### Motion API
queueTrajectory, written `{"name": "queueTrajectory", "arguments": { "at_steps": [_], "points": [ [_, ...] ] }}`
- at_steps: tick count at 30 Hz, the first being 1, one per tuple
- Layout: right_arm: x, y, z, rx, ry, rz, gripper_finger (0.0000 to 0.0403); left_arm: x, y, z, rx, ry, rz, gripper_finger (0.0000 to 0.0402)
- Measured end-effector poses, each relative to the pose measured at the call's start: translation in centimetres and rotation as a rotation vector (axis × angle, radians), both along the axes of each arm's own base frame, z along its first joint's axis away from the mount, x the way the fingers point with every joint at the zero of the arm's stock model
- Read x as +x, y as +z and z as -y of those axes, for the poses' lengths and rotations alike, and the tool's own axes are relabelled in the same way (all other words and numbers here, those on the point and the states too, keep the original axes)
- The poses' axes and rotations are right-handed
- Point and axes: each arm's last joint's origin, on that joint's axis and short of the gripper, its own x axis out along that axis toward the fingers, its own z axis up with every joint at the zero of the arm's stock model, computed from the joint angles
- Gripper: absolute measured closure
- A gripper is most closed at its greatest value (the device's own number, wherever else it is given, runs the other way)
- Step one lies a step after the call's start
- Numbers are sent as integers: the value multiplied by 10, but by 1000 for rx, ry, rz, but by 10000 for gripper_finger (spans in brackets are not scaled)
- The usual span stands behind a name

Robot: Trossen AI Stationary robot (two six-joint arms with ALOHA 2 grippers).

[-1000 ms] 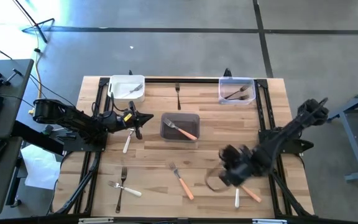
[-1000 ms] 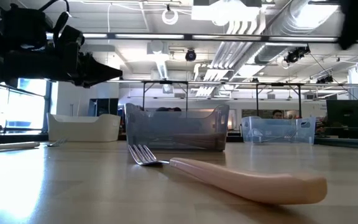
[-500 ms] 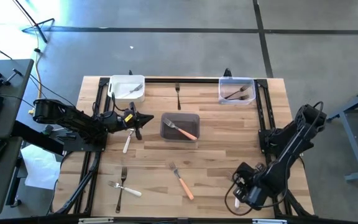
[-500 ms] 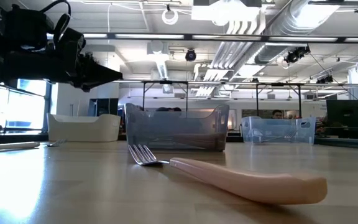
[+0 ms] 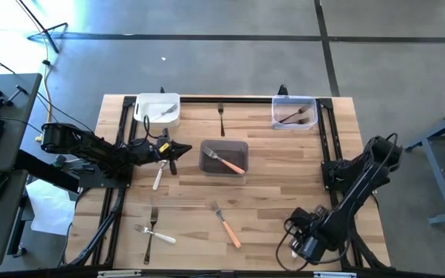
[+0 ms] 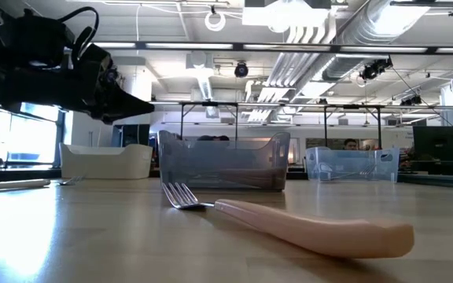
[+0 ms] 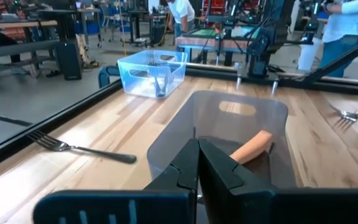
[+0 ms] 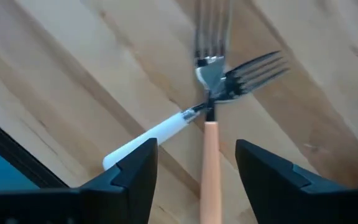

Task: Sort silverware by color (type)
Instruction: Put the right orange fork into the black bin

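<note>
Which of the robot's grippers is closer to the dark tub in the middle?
Left. The left gripper hangs just beside the dark tub; the right gripper is far off at the table's near right corner.

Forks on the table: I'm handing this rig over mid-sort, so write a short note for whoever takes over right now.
Left gripper: shut, empty, hovering left of the grey tub.
Right gripper: open, low over two crossed forks at the front right, a white fork and an orange fork.
Done: an orange fork in the grey tub, a fork in the white tub, dark forks in the clear tub.
Left: a dark fork at the back, a white fork by the left gripper, two crossed forks front left, an orange fork front centre, and the crossed pair.
</note>
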Motion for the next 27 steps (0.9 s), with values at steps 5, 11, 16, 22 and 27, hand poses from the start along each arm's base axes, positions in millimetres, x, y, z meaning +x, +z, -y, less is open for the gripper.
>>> {"name": "queueTrajectory", "arguments": {
  "at_steps": [5, 11, 16, 22, 27],
  "points": [
    [2, -16, -6, -15, 62, -67, 207, 5, 2, -1, 9, -1, -5, 401],
    [-11, -44, -8, 25, 100, -116, 216, 9, 3, -1, 8, -1, -35, 401],
    [-21, -63, -3, 38, 109, -123, 229, 10, 3, -2, 7, -1, -37, 402],
    [-24, -74, 2, 81, 142, -114, 283, 10, 2, -2, -1, 0, -36, 402],
    [-23, -74, 1, 94, 165, -112, 355, 10, 2, -2, -12, 1, -33, 402]
  ]
}}
